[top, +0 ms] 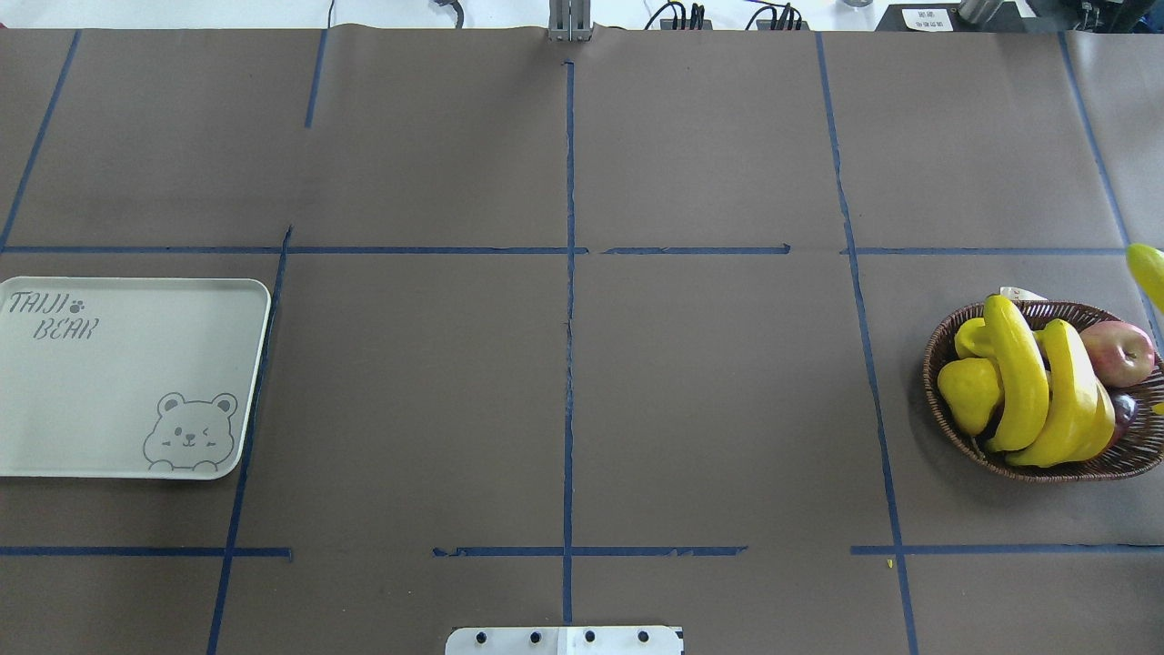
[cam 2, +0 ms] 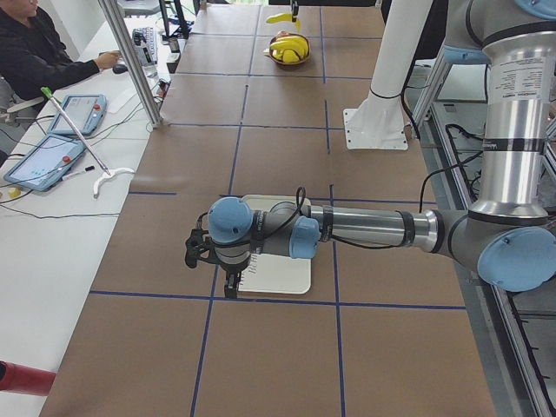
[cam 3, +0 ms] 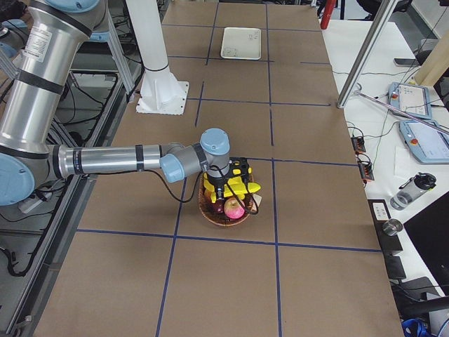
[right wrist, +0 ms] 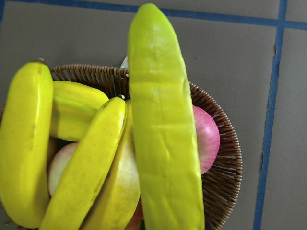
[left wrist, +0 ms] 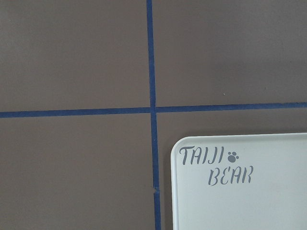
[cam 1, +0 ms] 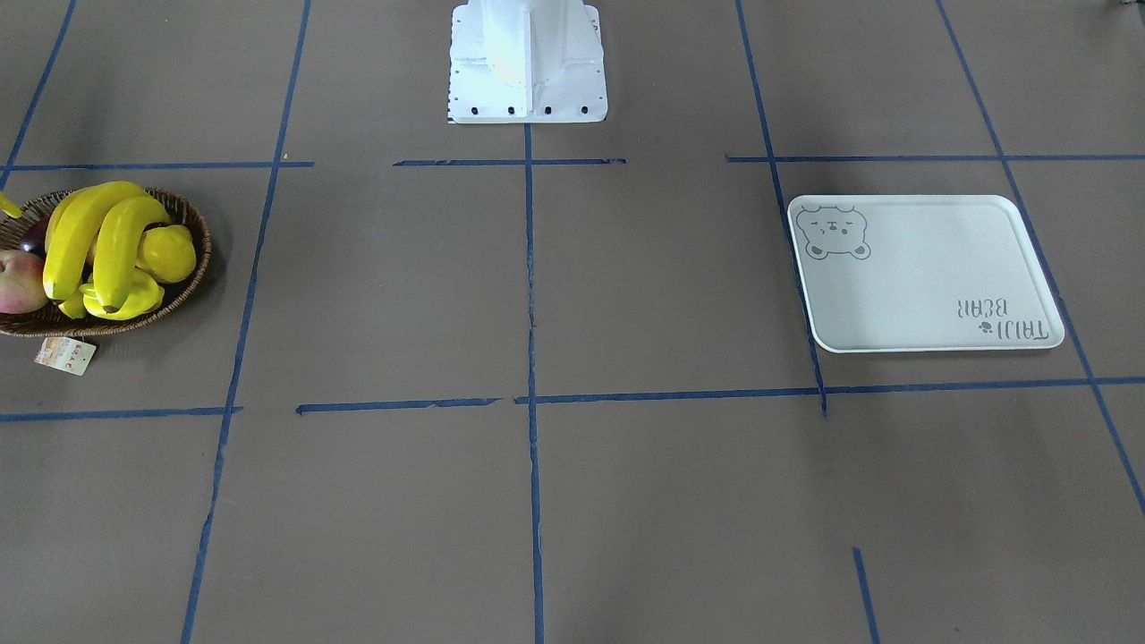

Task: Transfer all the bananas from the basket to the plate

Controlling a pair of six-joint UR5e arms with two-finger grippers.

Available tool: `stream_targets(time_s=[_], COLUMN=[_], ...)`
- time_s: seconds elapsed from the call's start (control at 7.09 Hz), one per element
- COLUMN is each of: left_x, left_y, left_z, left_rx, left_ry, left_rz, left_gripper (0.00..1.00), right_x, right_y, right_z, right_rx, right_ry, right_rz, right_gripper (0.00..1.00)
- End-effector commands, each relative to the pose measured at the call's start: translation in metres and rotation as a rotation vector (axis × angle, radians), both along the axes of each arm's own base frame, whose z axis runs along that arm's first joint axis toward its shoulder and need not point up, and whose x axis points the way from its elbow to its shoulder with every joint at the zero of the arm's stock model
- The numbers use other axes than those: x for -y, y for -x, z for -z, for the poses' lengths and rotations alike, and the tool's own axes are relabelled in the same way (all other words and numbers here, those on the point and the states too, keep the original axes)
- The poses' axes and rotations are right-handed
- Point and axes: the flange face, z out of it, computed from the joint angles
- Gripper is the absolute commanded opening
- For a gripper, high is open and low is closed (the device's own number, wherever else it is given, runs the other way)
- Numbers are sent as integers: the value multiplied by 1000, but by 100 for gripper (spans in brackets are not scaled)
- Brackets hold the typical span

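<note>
Right gripper [cam 3: 223,184] over basket [top: 941,400] at right end of table. Jaws closed on a banana. One banana [right wrist: 163,124] up clear of basket, close under right wrist camera. Other bananas [top: 1023,382] piled in basket beside apple [top: 1120,353]. Plate [top: 127,382] at left end, well apart from basket. Left gripper [cam 2: 232,282] above plate's left edge. Jaw state there: cannot tell.
</note>
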Motion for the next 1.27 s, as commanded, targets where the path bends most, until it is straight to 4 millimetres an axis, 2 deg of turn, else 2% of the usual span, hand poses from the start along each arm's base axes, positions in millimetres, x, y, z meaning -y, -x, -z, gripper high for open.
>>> stream_targets(time_s=[0.0, 0.14, 0.28, 0.56, 0.85, 0.99, 1.13], left_x=[1, 2, 5, 6, 11, 16, 26], left_y=[0, 0, 0, 0, -3, -10, -40], left_z=[1, 3, 6, 10, 23, 36, 53], left_rx=[-6, -6, -6, -9, -44, -53, -77], left_ry=[-1, -4, -12, -20, -14, -6, -16], left_rz=[-1, -1, -1, -1, 17, 50, 71], left_gripper=[100, 100, 100, 100, 100, 100, 100], right_x=[20, 59, 94, 120, 105, 98, 78], right_y=[-8, 6, 33, 99, 178, 209, 251], right_z=[69, 117, 168, 256, 308, 321, 332], right_rx=[86, 99, 120, 202, 250, 291, 310], right_ry=[-7, -8, -1, 56, 129, 122, 108], right_rz=[-3, 3, 42, 127, 137, 130, 80], right_gripper=[0, 0, 0, 0, 0, 0, 0])
